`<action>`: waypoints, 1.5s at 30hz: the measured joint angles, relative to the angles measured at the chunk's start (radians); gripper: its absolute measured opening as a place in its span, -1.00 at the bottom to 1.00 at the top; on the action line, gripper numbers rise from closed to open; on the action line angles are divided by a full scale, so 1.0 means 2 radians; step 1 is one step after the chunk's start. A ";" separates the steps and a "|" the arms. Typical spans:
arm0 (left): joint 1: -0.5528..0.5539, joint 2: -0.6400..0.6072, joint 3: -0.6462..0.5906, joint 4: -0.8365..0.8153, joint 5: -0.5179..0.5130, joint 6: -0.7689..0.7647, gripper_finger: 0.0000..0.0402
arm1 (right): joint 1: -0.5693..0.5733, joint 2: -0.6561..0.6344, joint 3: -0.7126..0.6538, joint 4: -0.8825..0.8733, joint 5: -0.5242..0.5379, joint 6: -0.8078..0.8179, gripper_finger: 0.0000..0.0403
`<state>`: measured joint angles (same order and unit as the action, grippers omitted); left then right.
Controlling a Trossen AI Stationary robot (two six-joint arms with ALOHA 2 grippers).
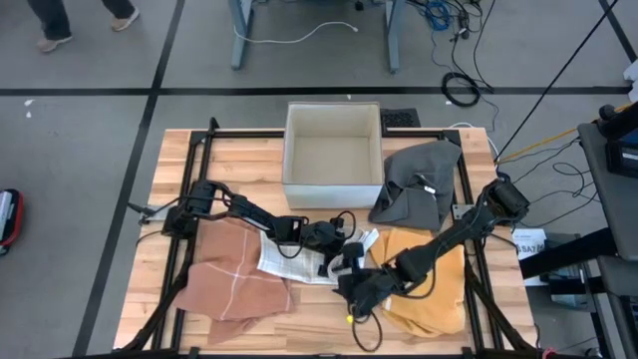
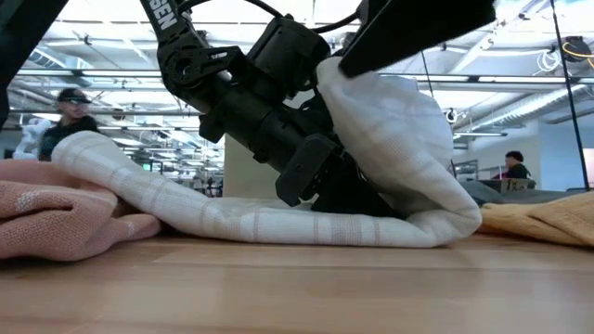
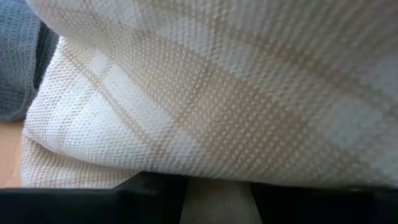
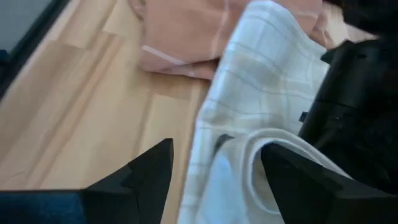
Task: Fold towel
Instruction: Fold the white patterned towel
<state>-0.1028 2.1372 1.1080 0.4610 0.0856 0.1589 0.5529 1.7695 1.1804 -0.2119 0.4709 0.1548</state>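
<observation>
A white checked towel lies mid-table. In the low view its right part is turned up and over, while its bottom layer stays flat on the wood. My left gripper reaches in from the left under that raised fold and is part open. My right gripper hovers open at the towel's near side. Its fingers stand on either side of the rolled-over edge; whether they touch it I cannot tell. My left gripper has a strip of the white towel between its two fingers, deep under the raised fold. It slants down from the table's left side. The fold drapes over the gripper, hiding which edge or how many layers lie between its fingers.
A pink towel lies at the near left, touching the white one. A yellow towel is at the near right, under my right arm. A grey towel and an open white box are at the back.
</observation>
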 joint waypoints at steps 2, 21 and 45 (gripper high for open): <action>0.000 0.000 0.000 0.000 0.000 0.000 -0.19 | 0.014 0.000 0.005 -0.008 0.020 0.000 0.16; 0.001 0.000 0.000 -0.002 0.000 0.000 -0.19 | 0.124 0.000 0.089 -0.230 0.208 0.183 0.01; 0.001 0.000 0.000 -0.002 0.000 -0.010 -0.19 | 0.200 0.083 0.091 -0.488 0.119 0.613 0.01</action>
<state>-0.1005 2.1372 1.1080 0.4564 0.0856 0.1398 0.9521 1.9348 1.3624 -1.1885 0.7086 1.3816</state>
